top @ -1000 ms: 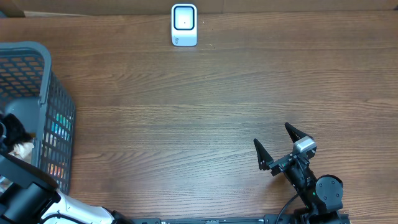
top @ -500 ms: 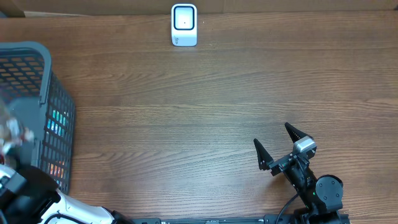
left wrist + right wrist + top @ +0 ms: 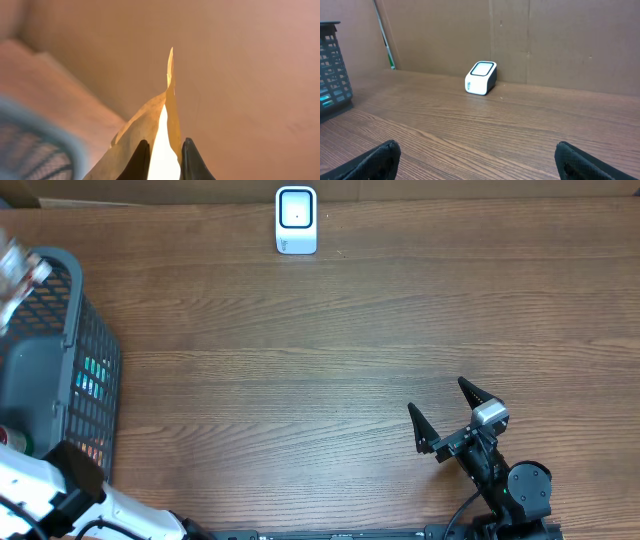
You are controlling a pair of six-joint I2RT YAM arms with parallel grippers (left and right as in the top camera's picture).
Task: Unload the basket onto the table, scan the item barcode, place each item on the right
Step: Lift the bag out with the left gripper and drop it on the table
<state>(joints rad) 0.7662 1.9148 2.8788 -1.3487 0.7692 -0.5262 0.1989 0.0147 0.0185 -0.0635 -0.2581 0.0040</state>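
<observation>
Brown wood-grain table (image 3: 340, 330) is filling the overhead view, w/ a dark grey plastic mesh basket (image 3: 95, 355) sitting at its left edge. Right gripper (image 3: 437, 395) is idling near the bottom-right, fingers spread wide, nothing btwn them, well apart from everything else. Small white box-shaped scanner (image 3: 296, 220) is standing upright at the far edge, roughly centre, w/ bare wood in front of it.

Main change: a sec ago the crinkly tan packet (image 3: 17, 262) was down inside the basket's near end. Now it's showing as a motion-blurred patch over the basket's far corner, at the frame's left edge. So it's been lifted out & is travelling. Left gripper (image 3: 162, 159) is pinching it: wrist view is showing both dark fingertips pressed together on the packet's lower edge, the rest sticking up like a folded flap.

My read for the task: pick-up is done, carry is underway. Packet is still well apart from the scanner, so what's remaining is swinging it right across the table & turning the barcode toward the scanner window. Barcode isn't showing in any view, so can't tell which face is carrying it.
</observation>
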